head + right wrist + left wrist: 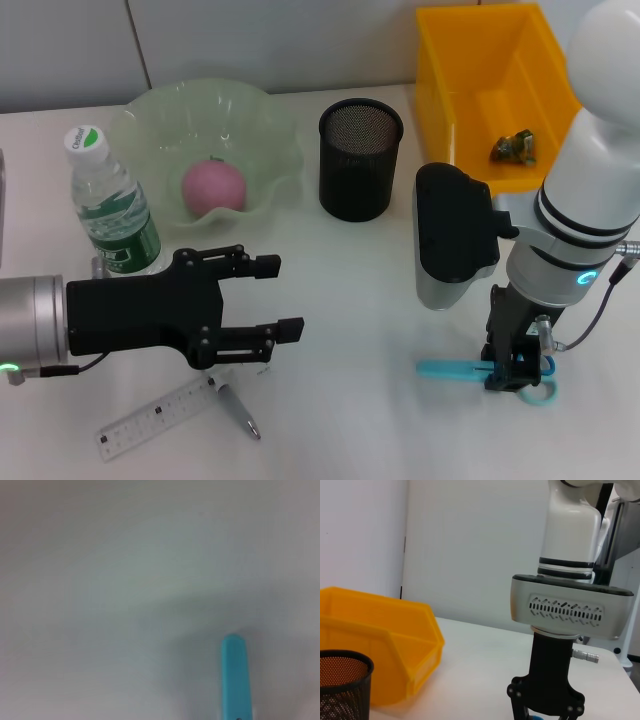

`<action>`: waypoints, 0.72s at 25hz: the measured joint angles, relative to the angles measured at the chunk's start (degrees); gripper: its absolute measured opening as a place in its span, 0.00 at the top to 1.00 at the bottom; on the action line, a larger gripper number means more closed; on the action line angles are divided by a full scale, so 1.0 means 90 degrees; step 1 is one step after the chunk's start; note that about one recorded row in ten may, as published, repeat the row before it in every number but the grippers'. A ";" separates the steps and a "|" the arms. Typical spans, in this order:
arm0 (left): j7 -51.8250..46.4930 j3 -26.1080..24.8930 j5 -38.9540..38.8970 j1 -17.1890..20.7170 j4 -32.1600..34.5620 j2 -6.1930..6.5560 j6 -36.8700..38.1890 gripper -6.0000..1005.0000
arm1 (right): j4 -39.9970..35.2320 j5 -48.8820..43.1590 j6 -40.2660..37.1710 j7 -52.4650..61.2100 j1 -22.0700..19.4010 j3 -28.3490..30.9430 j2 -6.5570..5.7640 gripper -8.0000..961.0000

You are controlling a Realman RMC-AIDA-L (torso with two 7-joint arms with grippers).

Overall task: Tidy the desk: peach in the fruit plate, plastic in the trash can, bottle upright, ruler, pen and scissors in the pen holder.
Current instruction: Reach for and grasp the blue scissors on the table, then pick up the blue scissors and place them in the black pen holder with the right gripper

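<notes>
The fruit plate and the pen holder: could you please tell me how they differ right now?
The fruit plate is pale green, translucent, wide and shallow with a wavy rim; the pen holder is black mesh, narrow, tall and straight-sided. The fruit plate already holds the pink peach, while no tool shows in the pen holder. Both stand upright, side by side, at the desk's far edge.

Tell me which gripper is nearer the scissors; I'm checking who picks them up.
Right. The right gripper is down on the scissors at their handle end; the left gripper hovers open well away, above the ruler and pen.
</notes>
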 joint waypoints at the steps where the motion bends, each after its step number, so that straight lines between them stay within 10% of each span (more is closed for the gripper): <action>1: 0.0000 -0.0004 0.0000 -0.0001 0.0000 0.0000 0.0000 0.23 | 0.0002 0.0000 0.0000 0.0000 0.0002 -0.0002 0.0000 0.72; 18: 0.0015 -0.0033 -0.0010 -0.0010 0.0000 -0.0010 0.0019 0.23 | 0.0034 0.0004 0.0100 0.0036 0.0001 0.0013 0.0009 0.77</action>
